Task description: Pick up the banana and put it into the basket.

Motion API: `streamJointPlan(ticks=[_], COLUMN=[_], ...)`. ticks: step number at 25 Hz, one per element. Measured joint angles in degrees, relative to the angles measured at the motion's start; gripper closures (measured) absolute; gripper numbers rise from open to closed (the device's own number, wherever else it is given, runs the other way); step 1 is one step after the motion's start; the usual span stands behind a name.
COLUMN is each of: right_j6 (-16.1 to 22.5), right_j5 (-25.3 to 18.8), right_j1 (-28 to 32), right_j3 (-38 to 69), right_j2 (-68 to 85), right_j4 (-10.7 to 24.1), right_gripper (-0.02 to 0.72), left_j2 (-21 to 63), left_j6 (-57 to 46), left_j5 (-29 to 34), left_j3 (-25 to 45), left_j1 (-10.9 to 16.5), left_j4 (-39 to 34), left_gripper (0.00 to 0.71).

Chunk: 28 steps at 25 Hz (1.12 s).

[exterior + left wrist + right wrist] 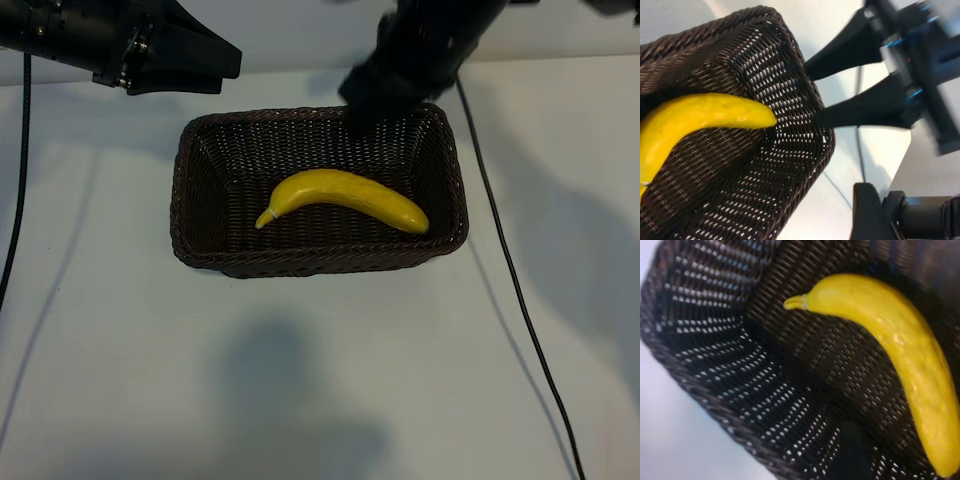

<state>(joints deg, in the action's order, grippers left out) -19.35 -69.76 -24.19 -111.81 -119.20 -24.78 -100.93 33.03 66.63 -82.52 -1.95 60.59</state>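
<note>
The yellow banana lies on the floor of the dark brown wicker basket, stem tip toward the left side. It also shows in the right wrist view as the banana and in the left wrist view as the banana. My right gripper hangs over the basket's back rim, above and behind the banana. From the left wrist view this right gripper is open, with nothing between its fingers. My left gripper is parked at the back left, apart from the basket, open and holding nothing.
The basket sits mid-table on a white surface. One black cable runs down the table right of the basket. Another cable hangs at the far left edge.
</note>
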Motion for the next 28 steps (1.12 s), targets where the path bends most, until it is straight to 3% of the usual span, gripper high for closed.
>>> streamJointPlan(ticks=[4,12,20,25,28], right_j6=[2.3,3.4,-3.3,-9.8,-12.2], right_j5=[-0.1,-0.3,-0.1,-0.2,-0.1], right_j1=[4.0,13.5,20.6,20.6,20.6], right_j3=[-3.1,-0.7,11.8,20.7,23.7], right_j2=[1.8,4.5,12.5,16.7,16.8], right_j4=[0.2,0.2,-10.4,-17.5,-19.8], right_gripper=[0.271,0.281,0.281,0.281,0.281], left_j2=[0.0,0.0,0.0,0.0,0.0], left_j6=[0.0,-1.3,-2.1,-3.0,-3.5], left_j5=[0.0,0.7,0.7,0.7,0.7], left_j3=[0.0,-3.3,-4.7,-4.7,-4.7], left_j1=[0.0,0.0,0.0,0.0,-0.5], left_j4=[0.0,0.0,-1.1,-2.9,-5.9], left_gripper=[0.257,0.257,0.257,0.257,0.257])
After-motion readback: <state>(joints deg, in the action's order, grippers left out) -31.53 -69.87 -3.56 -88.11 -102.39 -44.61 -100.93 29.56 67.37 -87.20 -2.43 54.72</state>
